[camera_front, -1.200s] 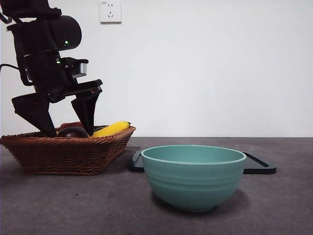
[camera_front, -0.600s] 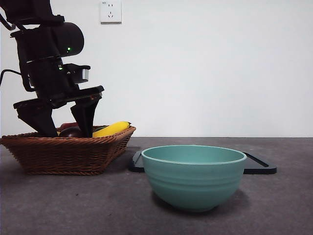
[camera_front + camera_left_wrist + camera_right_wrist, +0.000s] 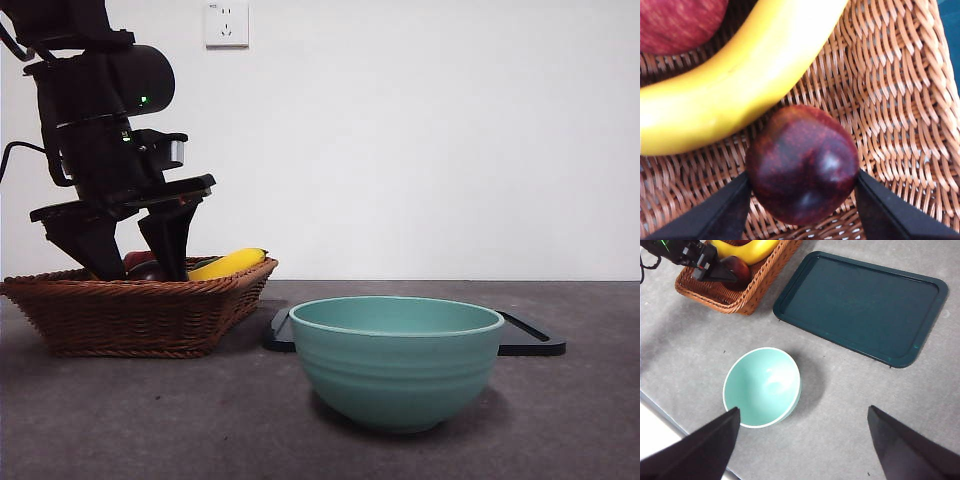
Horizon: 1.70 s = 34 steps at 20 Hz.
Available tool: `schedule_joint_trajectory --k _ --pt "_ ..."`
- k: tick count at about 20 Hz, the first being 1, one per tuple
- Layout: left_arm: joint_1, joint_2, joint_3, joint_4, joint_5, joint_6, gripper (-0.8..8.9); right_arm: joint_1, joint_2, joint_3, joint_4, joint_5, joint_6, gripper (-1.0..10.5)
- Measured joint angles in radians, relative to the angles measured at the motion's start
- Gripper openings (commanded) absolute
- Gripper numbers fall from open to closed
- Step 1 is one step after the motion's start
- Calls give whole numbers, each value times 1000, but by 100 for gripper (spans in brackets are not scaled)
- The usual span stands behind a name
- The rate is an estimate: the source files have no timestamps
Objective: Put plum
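Left gripper (image 3: 802, 197) jaws closed against both sides of plum (image 3: 802, 162), inside basket (image 3: 140, 310) beside banana (image 3: 735, 90). Lift straight up, clear rim, avoid nudging banana. Right gripper (image 3: 802, 440) spread wide, empty.

left gripper (image 3: 801, 200) closed in on plum (image 3: 802, 164) (not yet raised)

The arm (image 3: 100, 110) is matte black with a rounded cylindrical housing, two small green lights and a silver block. A black cable (image 3: 12, 155) loops from its side. Its end effector (image 3: 128, 255) has two wedge-shaped black jaws.
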Motion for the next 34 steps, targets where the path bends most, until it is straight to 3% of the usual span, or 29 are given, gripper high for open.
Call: schedule_joint_trajectory --k 4,9,13,16,23,34 --pt "-5 -35 0 -25 10 0 244 0 0 0 0 0 0 409" --pt "-59 -234 0 -63 17 0 245 0 0 0 0 0 0 409" --pt "-160 -362 0 -120 143 0 244 0 0 0 0 0 0 409" --pt "-279 -402 0 -121 159 0 244 0 0 0 0 0 0 409" --pt "-491 -302 0 -88 159 9 244 0 0 0 0 0 1 409" --pt "-597 -38 0 -29 18 83 244 0 0 0 -3 0 1 409"
